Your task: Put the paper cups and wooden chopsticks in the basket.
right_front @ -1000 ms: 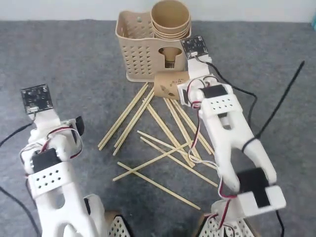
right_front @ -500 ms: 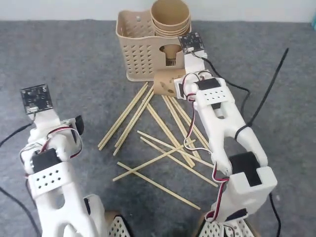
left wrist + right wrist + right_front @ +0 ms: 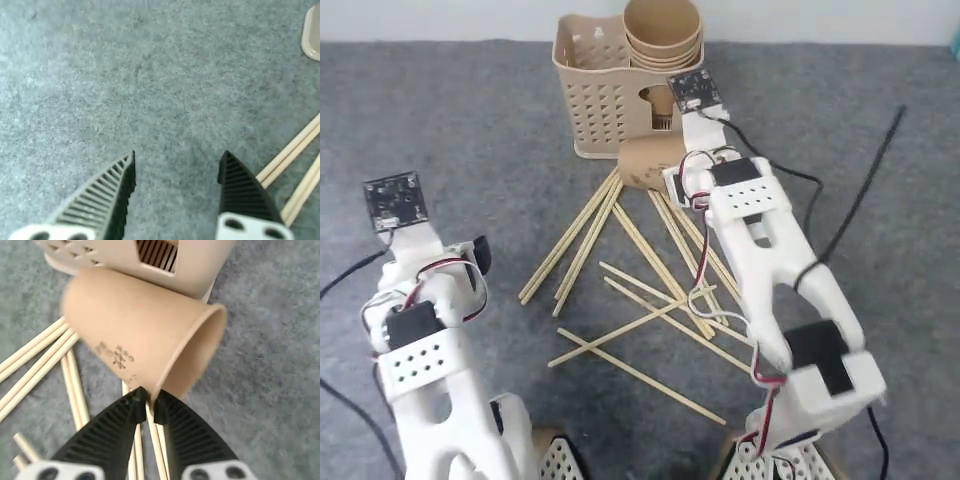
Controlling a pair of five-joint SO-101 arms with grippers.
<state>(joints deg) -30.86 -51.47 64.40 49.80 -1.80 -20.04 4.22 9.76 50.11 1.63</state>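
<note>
Pinching the paper cup [image 3: 135,347] by its rim with the right gripper [image 3: 148,407]: black ribbed fingers nearly shut, just the thin cup wall between them. Holding it on its side, mouth toward the arm, upper centre of the high view, just beside the front foot of the basket [image 3: 595,100]; can't tell contact. Seeing wooden chopsticks [image 3: 650,270] fanned and crossed mid-frame between the arms, flat on grey short-pile carpet [image 3: 470,130], open floor either side. Got the left gripper [image 3: 177,167] part open over bare carpet at lower left, touching nothing, stick ends near one finger. Noting a nested cup stack [image 3: 663,35] upright in the basket's right part, free room in its left. Basket: beige perforated plastic; cup: tapered brown paper.
</note>
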